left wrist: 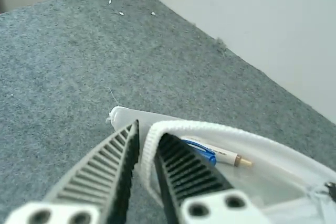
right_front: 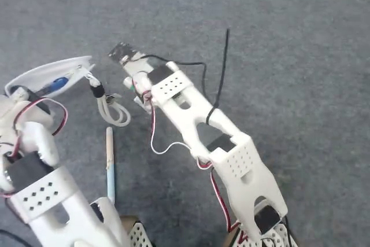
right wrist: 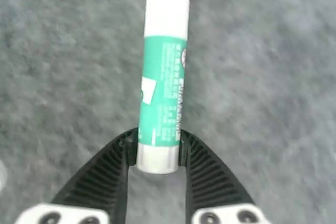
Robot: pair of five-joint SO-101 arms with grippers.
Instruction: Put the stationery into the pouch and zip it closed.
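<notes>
Glue stick (right wrist: 161,77), white-capped with a green label, is gripped at its base end between the narrowed jaws of the right gripper (right wrist: 157,153), over the grey mat (right_front: 300,56). Whether it is lifted clear cannot be told. The white pouch (left wrist: 252,135) lies near the glue stick but apart from it, with its mouth open. Its rim is pinched by the left gripper (left wrist: 144,150), whose jaws are closed down on the edge. A blue pen (left wrist: 210,153) is seen lying inside already. A pale pen (right_front: 110,163) is left on the mat between the two arms, and a cord loop (right_front: 114,110) trails from the pouch's end. The step in hand is judged to be the loading of the glue stick. Next, the stick would need to be carried across to the held-open mouth, lined up with the opening and released inside. The pale pen and the zipping are not yet done.
</notes>
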